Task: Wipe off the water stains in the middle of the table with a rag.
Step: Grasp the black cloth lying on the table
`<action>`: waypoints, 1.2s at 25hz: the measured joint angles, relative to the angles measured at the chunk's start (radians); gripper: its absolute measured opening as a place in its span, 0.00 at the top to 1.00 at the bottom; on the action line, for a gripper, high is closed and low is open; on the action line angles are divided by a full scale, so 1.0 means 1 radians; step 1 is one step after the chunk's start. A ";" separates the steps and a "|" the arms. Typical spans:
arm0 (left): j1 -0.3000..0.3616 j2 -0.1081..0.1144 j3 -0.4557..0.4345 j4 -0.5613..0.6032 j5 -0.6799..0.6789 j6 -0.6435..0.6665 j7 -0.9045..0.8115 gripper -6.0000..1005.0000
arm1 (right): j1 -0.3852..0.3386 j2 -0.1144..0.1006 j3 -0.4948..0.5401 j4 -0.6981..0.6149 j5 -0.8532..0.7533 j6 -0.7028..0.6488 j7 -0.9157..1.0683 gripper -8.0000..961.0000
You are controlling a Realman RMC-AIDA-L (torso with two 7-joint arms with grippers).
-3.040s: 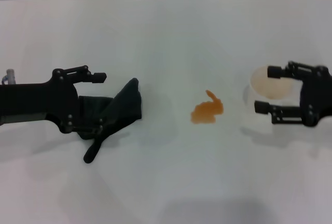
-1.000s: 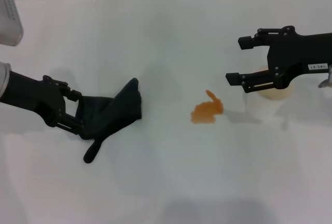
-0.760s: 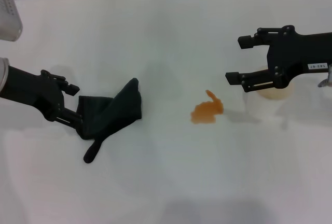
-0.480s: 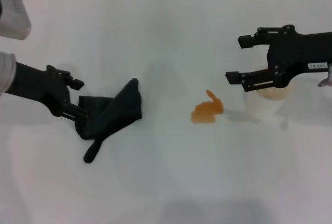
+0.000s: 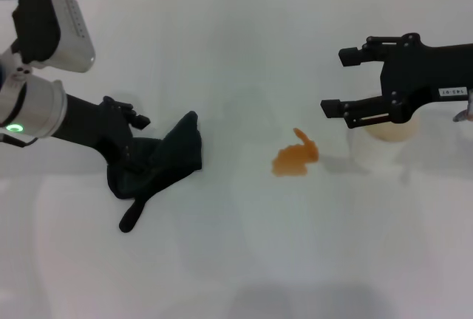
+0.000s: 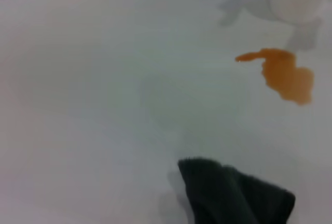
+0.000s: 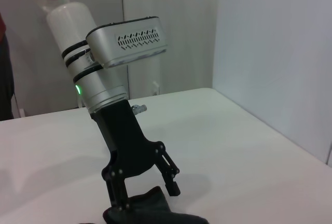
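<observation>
Now my left gripper angles down onto the near-left end of the rag, fingers spread over the cloth and not yet closed on it. To grip well, I judge I should close on the thick bunched folds, not the thin tail. The rag lies on the table, well left of the water stains; its long axis is diagonal, with the tail towards me. My right gripper hangs parked, fingers apart, above a white cup.

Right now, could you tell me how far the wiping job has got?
Nothing is wiped: the water stains sit whole on the table. In hand: the left gripper is down at the rag. The right gripper hovers open. Left: carry the rag over, wipe.
</observation>
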 joint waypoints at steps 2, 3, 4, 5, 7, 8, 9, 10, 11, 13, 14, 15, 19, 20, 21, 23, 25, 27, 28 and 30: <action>-0.004 0.000 0.002 0.003 -0.020 0.001 0.001 0.16 | 0.000 0.000 0.005 -0.001 0.000 -0.001 0.000 0.11; -0.006 0.000 0.002 0.003 -0.034 0.004 0.001 0.16 | 0.000 0.000 0.006 -0.003 0.000 -0.001 0.000 0.11; -0.008 0.001 0.002 0.004 -0.048 0.006 0.001 0.16 | 0.000 0.000 0.007 -0.004 0.000 -0.002 0.000 0.11; -0.008 0.001 0.002 0.004 -0.056 0.006 0.001 0.16 | -0.001 0.000 0.008 -0.005 0.000 -0.003 0.000 0.11; -0.008 0.001 0.003 0.003 -0.065 0.005 0.002 0.16 | -0.001 0.000 0.008 -0.005 0.000 -0.004 0.000 0.11; -0.008 0.000 0.003 0.000 -0.068 0.004 0.004 0.16 | -0.002 0.000 0.008 -0.005 0.000 -0.004 0.000 0.11; -0.008 0.000 0.003 -0.002 -0.071 0.003 0.005 0.16 | -0.002 0.000 0.008 -0.005 0.000 -0.004 0.000 0.11; -0.008 -0.001 0.004 -0.004 -0.076 0.002 0.006 0.16 | -0.002 0.000 0.008 -0.005 0.000 -0.003 0.000 0.11; -0.007 -0.001 0.006 -0.005 -0.081 0.003 0.006 0.16 | -0.002 0.000 0.008 -0.005 0.000 -0.003 0.000 0.11; -0.004 -0.003 0.014 -0.005 -0.088 0.002 0.006 0.16 | -0.002 0.000 0.008 -0.005 0.000 -0.003 0.000 0.11; -0.002 -0.003 0.019 -0.006 -0.089 0.000 0.005 0.16 | -0.002 0.000 0.009 -0.006 0.000 -0.004 0.000 0.11; 0.000 -0.003 0.024 -0.006 -0.089 -0.003 0.003 0.16 | -0.003 0.000 0.009 -0.006 0.000 -0.004 0.000 0.11; 0.010 -0.004 0.026 -0.008 -0.090 -0.006 -0.004 0.16 | -0.004 0.000 0.009 -0.005 0.000 -0.005 0.000 0.11; 0.013 -0.003 0.026 -0.009 -0.089 -0.006 -0.006 0.16 | -0.004 0.000 0.009 -0.005 0.000 -0.006 0.000 0.11; 0.014 -0.003 0.026 -0.009 -0.087 -0.007 -0.008 0.16 | -0.005 0.000 0.009 -0.005 0.000 -0.007 0.000 0.11; 0.020 -0.003 0.026 -0.010 -0.083 -0.010 -0.014 0.16 | -0.006 0.000 0.009 -0.005 0.000 -0.008 0.000 0.11; 0.025 -0.002 0.026 -0.016 -0.081 -0.012 -0.016 0.16 | -0.007 0.000 0.007 -0.005 0.000 -0.008 0.000 0.11; 0.027 -0.003 0.027 -0.025 -0.079 -0.012 -0.016 0.16 | -0.010 0.000 0.005 -0.005 0.000 -0.009 0.000 0.11; 0.028 -0.003 0.028 -0.029 -0.078 -0.012 -0.016 0.16 | -0.012 0.000 0.004 -0.006 0.000 -0.009 0.000 0.11; 0.031 -0.003 0.028 -0.033 -0.077 -0.012 -0.016 0.16 | -0.015 0.000 0.002 -0.007 0.004 -0.010 0.000 0.11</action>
